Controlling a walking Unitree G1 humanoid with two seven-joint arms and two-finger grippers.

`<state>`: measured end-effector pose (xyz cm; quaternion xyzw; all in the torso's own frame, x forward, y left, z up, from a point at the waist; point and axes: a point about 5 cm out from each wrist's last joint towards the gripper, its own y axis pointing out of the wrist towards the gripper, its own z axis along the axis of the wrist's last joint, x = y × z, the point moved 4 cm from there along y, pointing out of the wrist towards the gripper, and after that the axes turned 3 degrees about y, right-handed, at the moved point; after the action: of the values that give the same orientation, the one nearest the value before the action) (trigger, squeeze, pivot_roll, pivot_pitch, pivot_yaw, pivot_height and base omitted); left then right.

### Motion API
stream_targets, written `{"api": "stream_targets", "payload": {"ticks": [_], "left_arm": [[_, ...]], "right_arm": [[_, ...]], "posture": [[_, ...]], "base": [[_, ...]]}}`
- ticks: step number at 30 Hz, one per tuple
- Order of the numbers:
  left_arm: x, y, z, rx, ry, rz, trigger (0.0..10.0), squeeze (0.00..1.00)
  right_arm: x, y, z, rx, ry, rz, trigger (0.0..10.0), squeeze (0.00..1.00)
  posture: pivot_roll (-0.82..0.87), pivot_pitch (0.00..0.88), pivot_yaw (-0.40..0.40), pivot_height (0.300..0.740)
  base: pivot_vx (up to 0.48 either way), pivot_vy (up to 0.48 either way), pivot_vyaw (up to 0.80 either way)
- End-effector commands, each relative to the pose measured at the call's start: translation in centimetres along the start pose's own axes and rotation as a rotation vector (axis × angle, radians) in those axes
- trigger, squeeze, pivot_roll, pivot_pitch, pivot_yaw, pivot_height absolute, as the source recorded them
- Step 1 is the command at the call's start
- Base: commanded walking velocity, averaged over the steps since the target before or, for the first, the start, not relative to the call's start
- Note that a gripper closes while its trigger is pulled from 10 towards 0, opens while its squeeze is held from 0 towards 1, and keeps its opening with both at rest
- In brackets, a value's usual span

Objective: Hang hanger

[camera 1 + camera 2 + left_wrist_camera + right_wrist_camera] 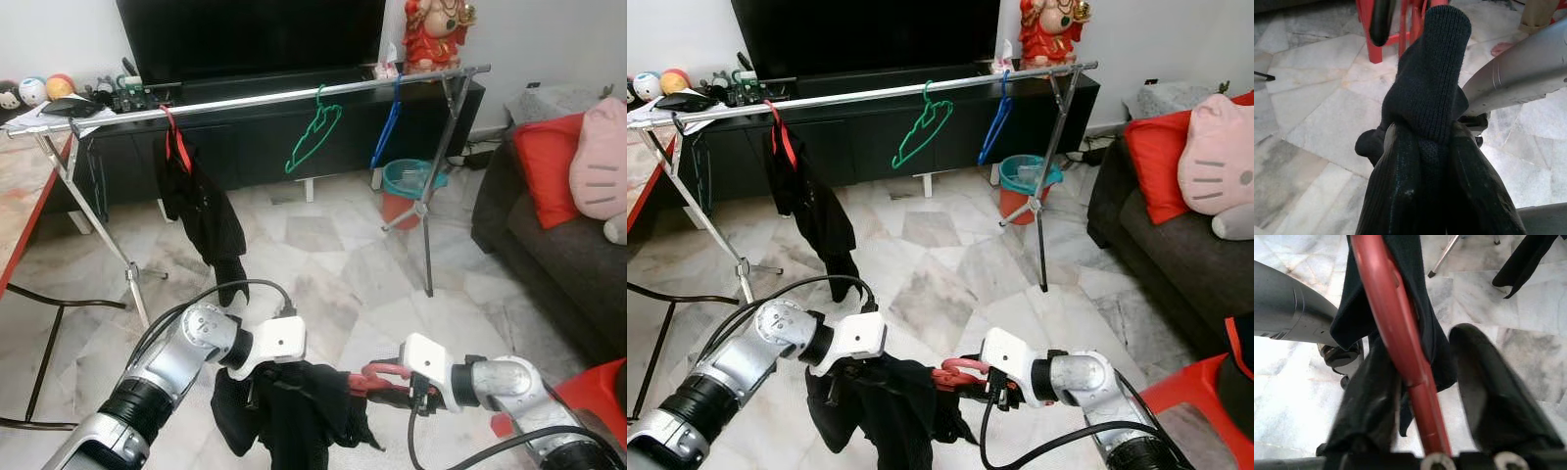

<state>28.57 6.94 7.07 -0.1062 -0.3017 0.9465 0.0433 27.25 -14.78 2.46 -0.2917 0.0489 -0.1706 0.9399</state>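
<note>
Grey-white marble tile floor (323, 245). Left gripper (1425, 147) low, fingers clamped on black knit garment (294, 411). Right gripper (1420, 396) beside it, fingers around red plastic hanger (1396, 342) (garment draped over it). Beyond, long silver clothes rail (255, 98), green wire hanger (313, 132), black TV cabinet (284, 127).

Red hanger (377, 373) under black garment (294, 406); green hanger (313, 135), blue hanger (388, 125); grey-white marble floor (323, 255).

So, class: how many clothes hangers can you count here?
4: red hanger with dark garment, green hanger and blue hanger on the rail; another red hanger held by the right tool. Others may be hidden.
</note>
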Motion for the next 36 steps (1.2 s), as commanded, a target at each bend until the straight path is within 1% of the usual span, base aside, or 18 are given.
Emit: {"api": "stream_targets", "payload": {"ticks": [1, 4, 12, 13, 14, 15, 16, 17, 23, 27, 31, 34, 35, 36], "left_arm": [[-0.7, -0.1, 2.3, 0.050, 0.078, -0.015, 10.0, 0.00], [-0.9, -0.1, 2.4, 0.049, 0.082, -0.015, 10.0, 0.00], [-1.4, -0.3, 3.3, 0.068, 0.131, -0.019, 10.0, 0.00], [-1.4, -0.3, 3.3, 0.069, 0.133, -0.019, 10.0, 0.03], [-1.5, -0.4, 3.3, 0.068, 0.133, -0.018, 10.0, 0.27], [-1.7, -0.5, 3.4, 0.067, 0.137, -0.014, 10.0, 0.77], [-1.7, -0.5, 3.4, 0.067, 0.137, -0.014, 10.0, 0.77], [-1.7, -0.6, 3.4, 0.065, 0.138, -0.016, 10.0, 1.00], [-2.4, -0.9, 3.9, 0.068, 0.150, -0.008, 10.0, 1.00], [-2.7, -1.0, 4.6, 0.087, 0.166, -0.003, 10.0, 1.00], [-3.5, -1.1, 4.8, 0.078, 0.195, 0.046, 10.0, 1.00], [-4.9, -1.3, 4.8, 0.057, 0.237, 0.152, 10.0, 1.00], [-5.7, -1.5, 4.8, 0.051, 0.252, 0.225, 10.0, 0.00], [-6.1, -1.6, 4.9, 0.055, 0.247, 0.250, 10.0, 0.00]], "right_arm": [[0.2, 0.2, 0.3, 0.011, -0.001, -0.009, 0.0, 0.00], [0.2, 0.2, 0.4, 0.014, 0.000, -0.011, 0.0, 0.00], [0.4, 0.2, 0.8, 0.037, 0.003, -0.031, 0.0, 0.00], [0.4, 0.2, 0.8, 0.038, 0.002, -0.031, 0.0, 0.00], [0.4, 0.3, 0.8, 0.041, 0.004, -0.035, 0.0, 0.00], [0.5, 0.4, 0.9, 0.047, 0.007, -0.041, 0.0, 0.00], [0.5, 0.4, 0.9, 0.047, 0.007, -0.041, 0.0, 0.00], [0.5, 0.5, 1.0, 0.051, 0.007, -0.044, 0.0, 0.00], [0.6, 0.6, 1.3, 0.079, 0.011, -0.075, 0.0, 0.00], [0.9, 0.6, 1.5, 0.096, 0.018, -0.104, 0.0, 0.00], [1.2, 0.6, 1.7, 0.111, 0.019, -0.136, 0.0, 0.00], [1.5, 0.5, 1.8, 0.119, 0.020, -0.171, 0.0, 0.00], [1.8, 0.4, 1.9, 0.121, 0.022, -0.198, 0.0, 0.00], [1.9, 0.4, 1.9, 0.122, 0.023, -0.209, 0.0, 0.00]], "posture": [[0.02, 0.000, 0.010, 0.740], [0.02, 0.000, 0.009, 0.740], [0.02, 0.000, 0.015, 0.740], [0.02, 0.000, 0.016, 0.740], [0.02, 0.000, 0.017, 0.740], [0.02, 0.000, 0.020, 0.740], [0.02, 0.000, 0.020, 0.740], [0.02, 0.000, 0.022, 0.740], [0.02, 0.000, 0.033, 0.740], [0.01, 0.000, 0.036, 0.740], [0.01, 0.000, 0.038, 0.740], [0.01, 0.000, 0.038, 0.740], [0.01, 0.000, 0.039, 0.740], [0.01, 0.000, 0.038, 0.740]], "base": [[0.000, 0.000, 0.00], [0.000, 0.000, 0.00], [0.000, 0.000, 0.00], [0.000, 0.000, 0.00], [0.000, 0.000, 0.00], [0.000, 0.000, 0.00], [0.000, 0.000, 0.00], [0.000, 0.000, 0.00], [0.000, 0.000, 0.00], [0.000, 0.000, 0.00], [0.000, 0.000, 0.00], [0.000, 0.000, 0.00], [0.000, 0.000, 0.00], [0.000, 0.000, 0.00]]}}
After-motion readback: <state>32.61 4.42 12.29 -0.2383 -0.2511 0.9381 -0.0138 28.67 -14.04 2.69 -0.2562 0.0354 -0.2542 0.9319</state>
